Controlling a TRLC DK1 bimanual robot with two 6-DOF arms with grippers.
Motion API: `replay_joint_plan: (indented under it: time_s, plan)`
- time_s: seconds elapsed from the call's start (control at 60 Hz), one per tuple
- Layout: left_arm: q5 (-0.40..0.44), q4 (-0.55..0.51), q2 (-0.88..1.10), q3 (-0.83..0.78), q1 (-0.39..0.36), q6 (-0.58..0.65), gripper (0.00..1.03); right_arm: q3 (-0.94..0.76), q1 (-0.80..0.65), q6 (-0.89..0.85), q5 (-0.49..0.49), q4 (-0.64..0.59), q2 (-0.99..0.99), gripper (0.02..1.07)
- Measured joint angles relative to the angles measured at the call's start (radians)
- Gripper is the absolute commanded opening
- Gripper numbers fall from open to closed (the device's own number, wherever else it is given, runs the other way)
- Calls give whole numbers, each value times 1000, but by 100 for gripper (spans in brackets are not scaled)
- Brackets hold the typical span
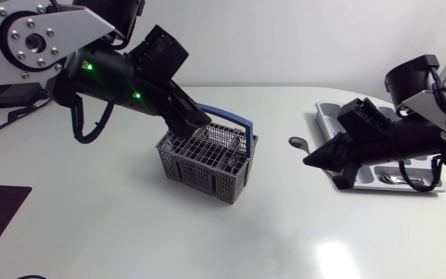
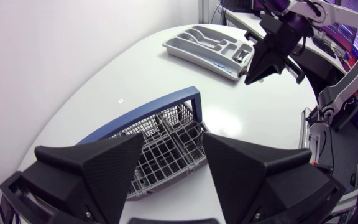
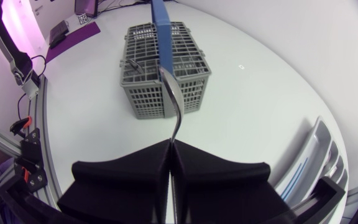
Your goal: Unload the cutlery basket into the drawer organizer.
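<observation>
The right claw (image 1: 310, 160) is pinched tight on a spoon (image 1: 296, 142) handle, right of centre in the head view, beside the drawer organizer (image 1: 324, 116). The spoon is probably light, stiff and slick, so a mid-handle hold suits it. The left claw (image 1: 192, 118) gapes empty over the cutlery basket (image 1: 207, 159) at centre.

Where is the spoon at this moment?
The spoon is clamped in the jaws of the right gripper, above the table between the cutlery basket and the drawer organizer, nearer the organizer.
</observation>
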Motion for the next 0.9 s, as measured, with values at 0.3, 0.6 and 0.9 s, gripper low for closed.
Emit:
replay_joint_plan:
  time_s: [0.3,0.6,0.9]
  plan:
    - [-2,0,-8,-50,-36,25,69,24,-264,-323,-31,-173,54,8]
    - [-107,32,-11,-109,-121,24,69,171,-536,-655,-37,-303,266,8]
    - [-163,67,-12,-113,-168,-36,68,305,-648,-821,28,-309,433,8]
